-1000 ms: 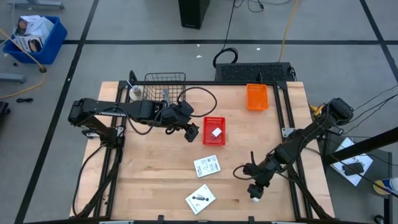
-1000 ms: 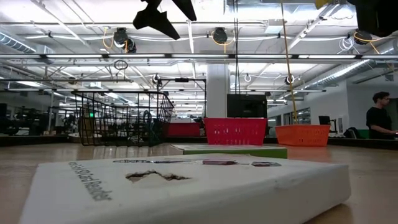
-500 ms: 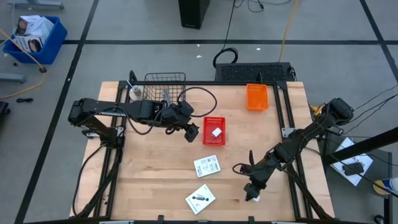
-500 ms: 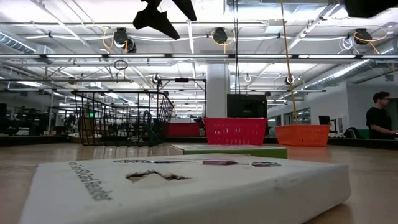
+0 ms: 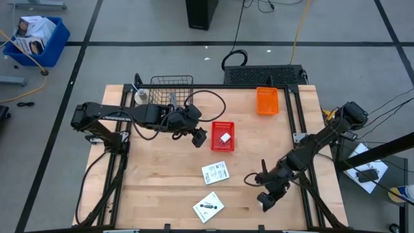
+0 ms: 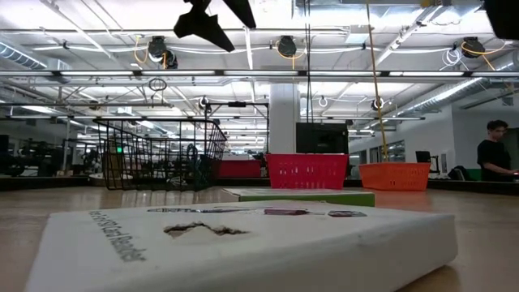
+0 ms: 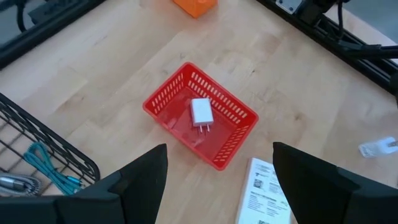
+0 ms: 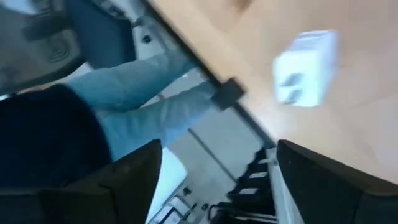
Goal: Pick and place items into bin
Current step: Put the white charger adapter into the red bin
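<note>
Two flat white packets (image 5: 215, 172) (image 5: 208, 206) lie on bare wood in the lower middle of the high view, one above the other, apart and nothing on top of them. Red bin (image 5: 223, 136) sits at frame centre with one small white block (image 5: 225, 138) inside; left wrist view shows the same block (image 7: 201, 112) lying flat on the bin floor. Left gripper (image 5: 198, 138) hangs just left of the red bin, fingers spread wide, nothing between them. Wire basket (image 5: 171, 90) stands in the upper left of the table; coiled teal cable (image 7: 46, 164) and bundled grey cable show behind its mesh. Orange bin (image 5: 267, 100) upper right, well clear of both arms. Right gripper (image 5: 267, 198) low at lower right, near the table edge; fingers wide apart, gripping nothing. Second white block (image 8: 303, 66) lies on the wood ahead of it. Person in jeans (image 8: 130, 112) stands beyond that table edge.
</note>
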{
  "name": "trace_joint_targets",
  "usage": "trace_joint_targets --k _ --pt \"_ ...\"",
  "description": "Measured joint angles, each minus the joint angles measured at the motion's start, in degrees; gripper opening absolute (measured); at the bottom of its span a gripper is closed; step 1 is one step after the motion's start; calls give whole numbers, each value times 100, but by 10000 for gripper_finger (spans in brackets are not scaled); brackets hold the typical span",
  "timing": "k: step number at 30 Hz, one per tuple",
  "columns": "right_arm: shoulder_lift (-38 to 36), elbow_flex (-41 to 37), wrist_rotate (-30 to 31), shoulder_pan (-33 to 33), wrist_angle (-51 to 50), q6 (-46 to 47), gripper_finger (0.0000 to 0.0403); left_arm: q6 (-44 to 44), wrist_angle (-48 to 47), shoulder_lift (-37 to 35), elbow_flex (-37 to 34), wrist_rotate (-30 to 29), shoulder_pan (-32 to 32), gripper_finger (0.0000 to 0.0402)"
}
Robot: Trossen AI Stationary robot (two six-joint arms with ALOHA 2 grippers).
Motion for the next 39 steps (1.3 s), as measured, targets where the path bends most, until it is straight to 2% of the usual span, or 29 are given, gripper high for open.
trace_joint_targets --k 4,12,21,30,35,39 --pt "2 0 150 -202 -461 -319 326 88 0 0 0 -25 1 292" --pt "126 0 611 -143 -404 -757 321 81 0 0 2 -25 1 292" --pt "343 71 610 36 -485 -771 320 177 -7 0 2 -27 1 292" --pt "360 942 1215 82 -1447 -878 320 198 -95 0 2 -38 8 292" --pt "703 1542 1409 175 -2408 -1251 311 191 -109 0 2 -37 34 292" --pt "1090 1839 1605 321 -2541 -1578 298 197 -127 0 2 -31 34 292"
